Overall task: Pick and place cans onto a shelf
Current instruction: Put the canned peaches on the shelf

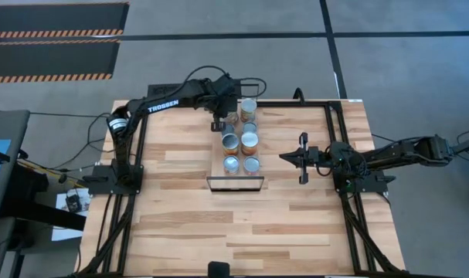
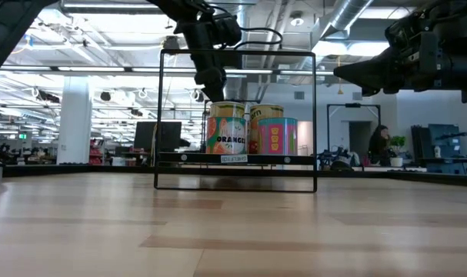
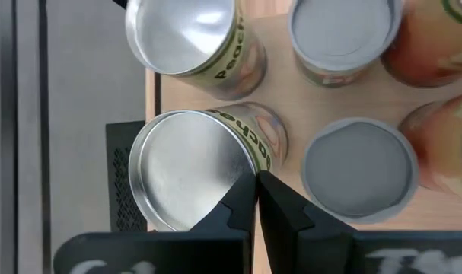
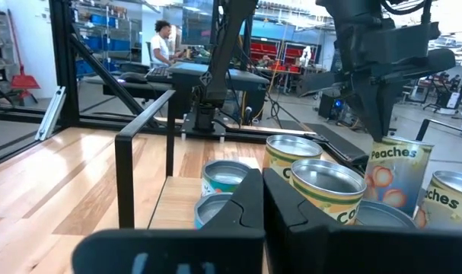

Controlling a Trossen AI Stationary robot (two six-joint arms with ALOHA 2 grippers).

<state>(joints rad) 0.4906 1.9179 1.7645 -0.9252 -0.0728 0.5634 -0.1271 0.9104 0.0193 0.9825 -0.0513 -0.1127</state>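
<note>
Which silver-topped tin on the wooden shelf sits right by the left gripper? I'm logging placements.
The silver-topped Peaches tin in the back row, at the shelf's left edge. The shut left gripper hangs over its rim; the other tins stand farther off.

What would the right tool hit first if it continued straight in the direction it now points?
Probably the cans on the shelf. In the high view the right tool, closed, points toward the nearest silver-topped can. Its height is hard to judge, so it might pass above them.

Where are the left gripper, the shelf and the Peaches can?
left gripper (image 1: 219, 121), high view, between its fingertips.
shelf (image 1: 215, 158), high view, bare left edge of the plank.
Peaches can (image 4: 394, 175), right wrist view, its side label.
</note>
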